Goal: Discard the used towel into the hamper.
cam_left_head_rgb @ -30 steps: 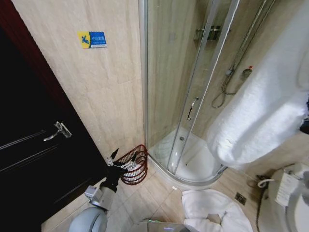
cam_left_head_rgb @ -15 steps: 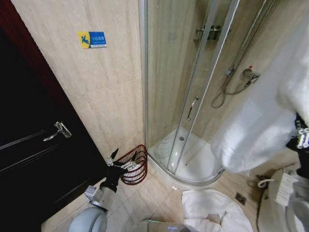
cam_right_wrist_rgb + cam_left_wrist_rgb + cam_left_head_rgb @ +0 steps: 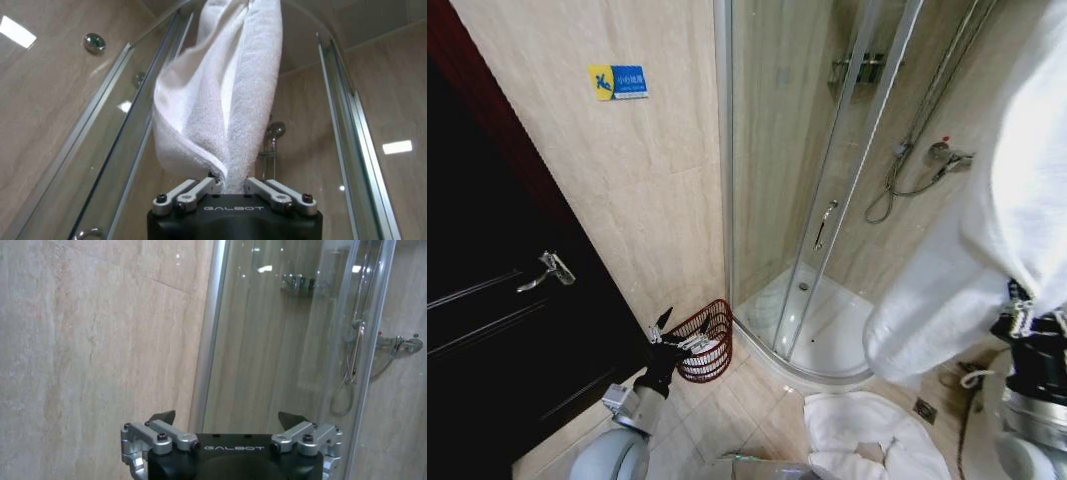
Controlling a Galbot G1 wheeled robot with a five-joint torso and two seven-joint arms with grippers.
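A dark door [image 3: 497, 330] with a silver lever handle [image 3: 545, 270] stands at the left of the head view. Beside it runs a beige tiled wall [image 3: 647, 170] bearing a small blue and yellow sign [image 3: 618, 82]. A curved glass shower cabin [image 3: 817, 150] with metal frames fills the corner, its door carrying a slim handle [image 3: 824, 224]. Inside, a white shower tray [image 3: 822, 330] lies on the floor, a shower head [image 3: 947, 154] with a looping hose [image 3: 889, 195] hangs on the far wall, and a small shelf [image 3: 859, 68] sits high up. A floor drain [image 3: 924, 409] is set in the tiled floor [image 3: 737, 410].
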